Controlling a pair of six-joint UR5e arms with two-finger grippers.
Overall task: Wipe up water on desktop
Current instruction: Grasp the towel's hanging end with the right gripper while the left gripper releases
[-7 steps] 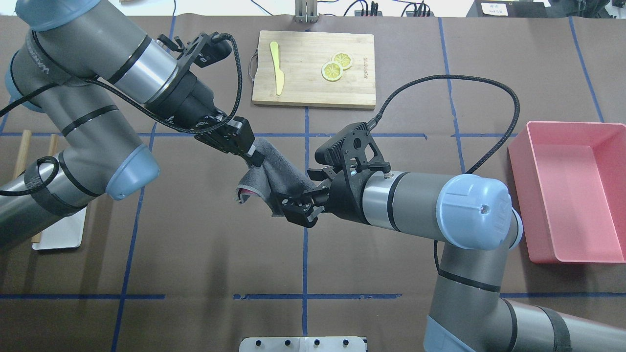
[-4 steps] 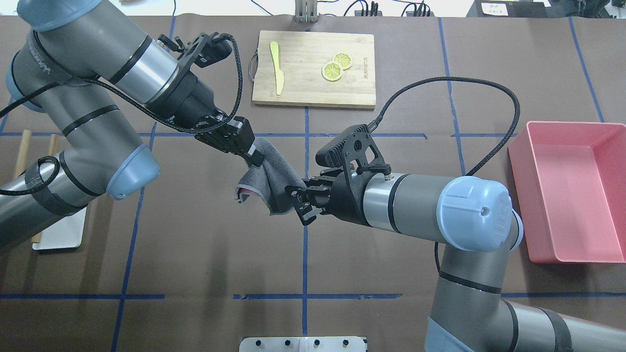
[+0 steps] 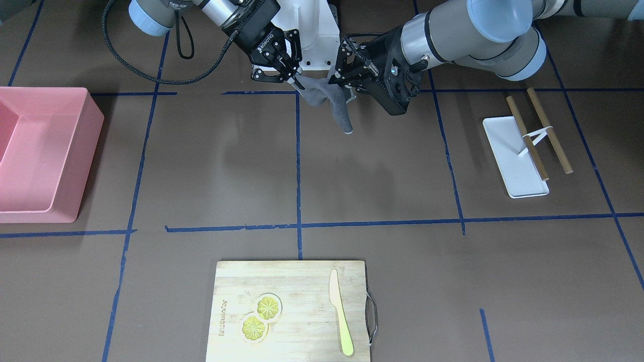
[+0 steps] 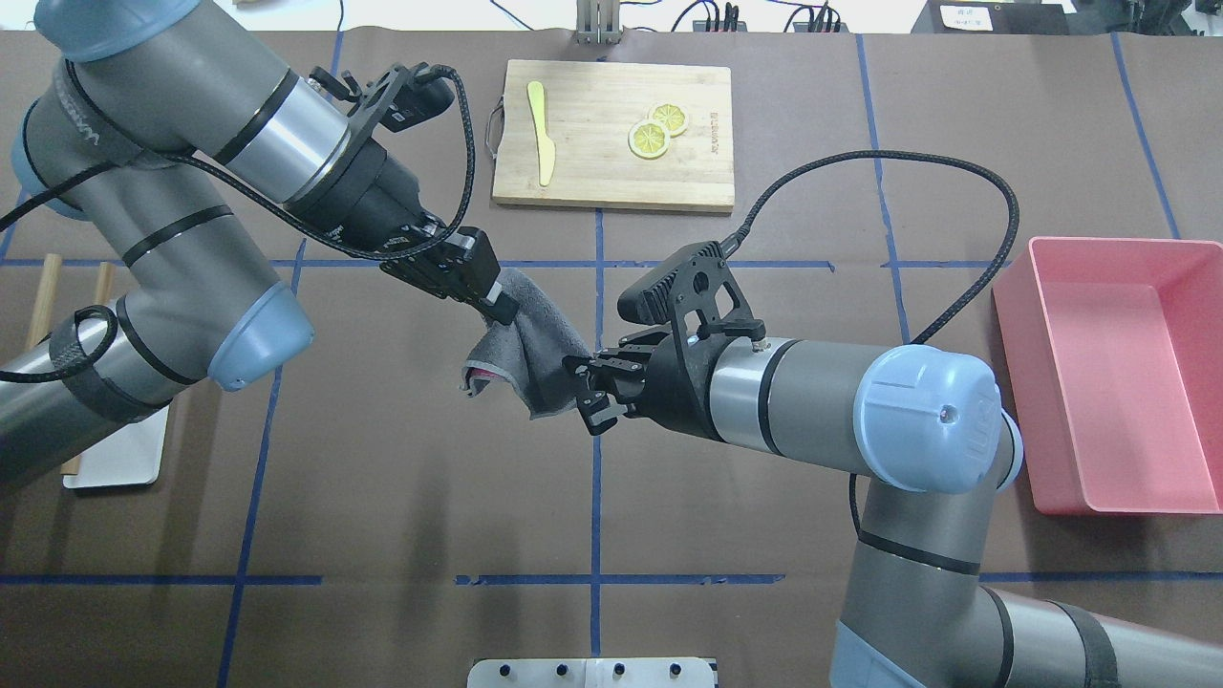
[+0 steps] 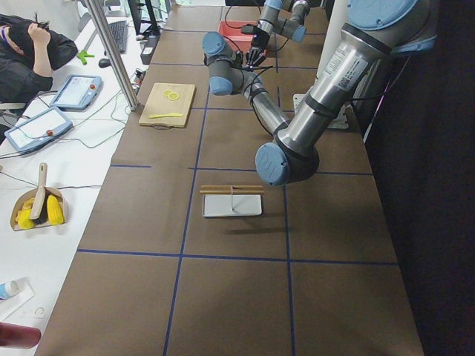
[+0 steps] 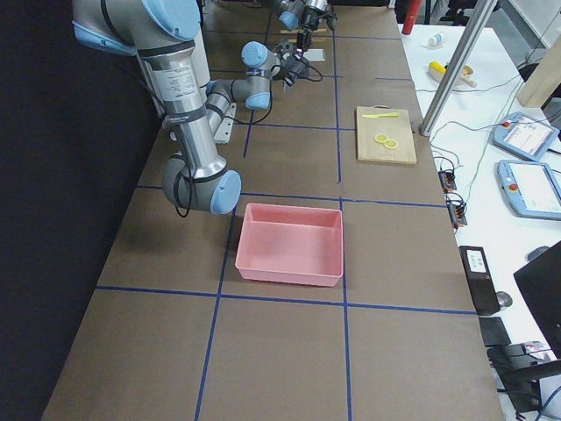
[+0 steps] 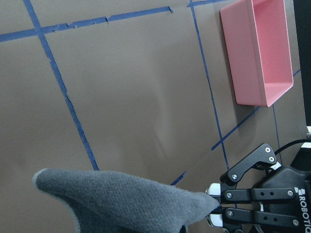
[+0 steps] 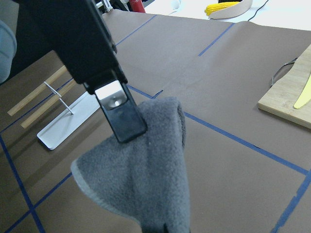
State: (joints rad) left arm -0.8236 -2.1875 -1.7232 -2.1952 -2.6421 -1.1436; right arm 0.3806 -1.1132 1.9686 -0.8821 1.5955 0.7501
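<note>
On the far left of the brown, blue-taped bench (image 4: pixel 382 497), which spreads under both arms, lies a white tray (image 4: pixel 119 459) with two wooden sticks (image 4: pixel 45 287) by it. Next, the left pincer (image 4: pixel 499 308) is clamped on the upper corner of a grey cloth (image 4: pixel 535 354), which hangs clear of the bench near its middle tape line. At the far side, a cutting board (image 4: pixel 592 172) carries a yellow knife (image 4: pixel 542 134) and two lemon slices (image 4: pixel 650 139); its stamped mark is too small to read. The right pincer (image 4: pixel 585 390), lettered ROBOTIQ on its body, is pinched narrow on the cloth's opposite edge. Far right sits a pink bin (image 4: pixel 1127 499).
</note>
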